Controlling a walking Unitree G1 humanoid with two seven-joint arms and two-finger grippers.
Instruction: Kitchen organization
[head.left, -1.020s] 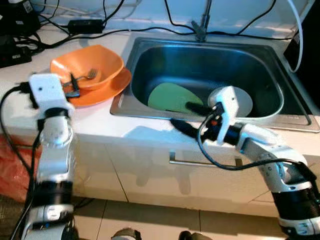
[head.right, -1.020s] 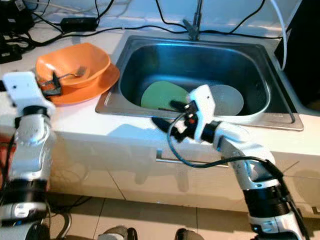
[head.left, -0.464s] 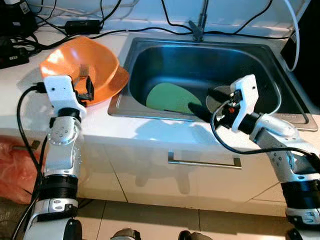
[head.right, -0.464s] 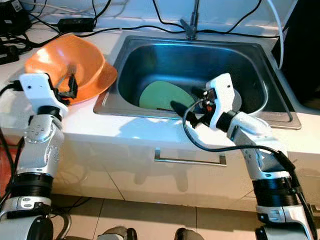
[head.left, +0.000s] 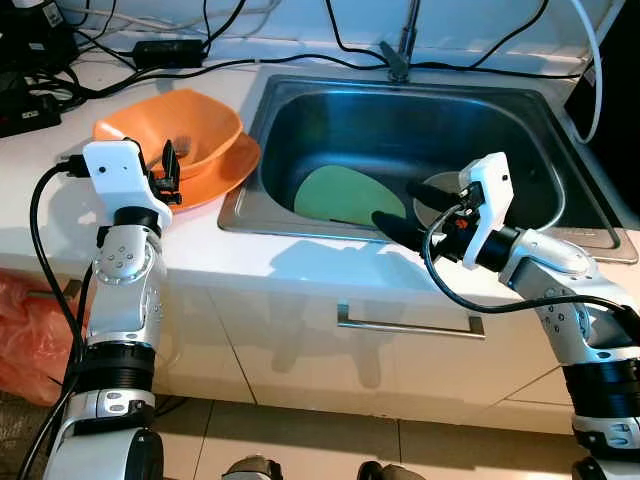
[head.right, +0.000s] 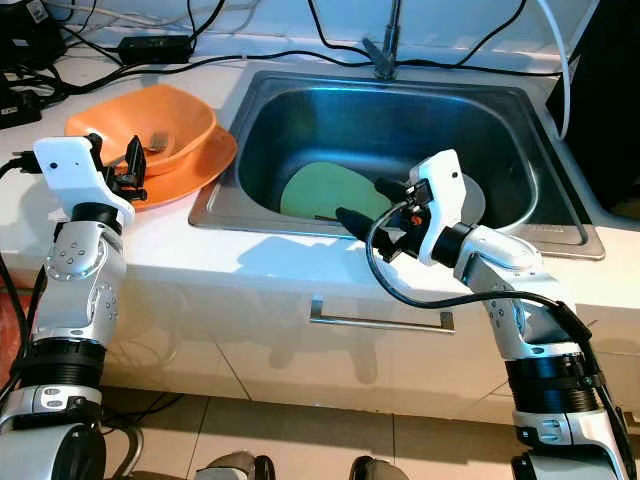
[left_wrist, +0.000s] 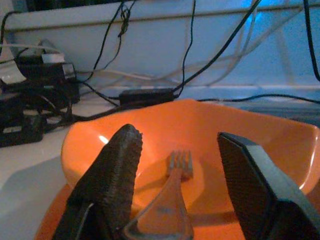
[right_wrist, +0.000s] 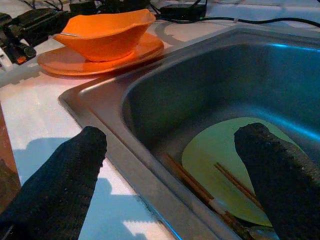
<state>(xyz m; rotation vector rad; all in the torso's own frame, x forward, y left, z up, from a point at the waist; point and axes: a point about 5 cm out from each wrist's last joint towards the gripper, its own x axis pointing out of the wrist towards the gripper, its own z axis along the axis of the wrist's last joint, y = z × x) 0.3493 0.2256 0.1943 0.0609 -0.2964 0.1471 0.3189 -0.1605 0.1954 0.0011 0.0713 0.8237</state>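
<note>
Left eye view is showing the left gripper (head.left: 168, 172) sitting spread apart at the orange bowl (head.left: 190, 128), a fork (left_wrist: 170, 192) lying inside. The right gripper (head.left: 408, 207) is hovering unclenched over the sink (head.left: 300, 100) rim, green plate (head.left: 345, 195) and chopsticks (right_wrist: 200, 192) below; cables (head.left: 150, 50) are trailing behind.

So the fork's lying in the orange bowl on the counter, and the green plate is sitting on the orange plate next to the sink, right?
Not quite. The fork does lie in the orange bowl, but the green plate lies in the sink, as the left eye view shows. The orange bowl sits on the orange plate.
</note>
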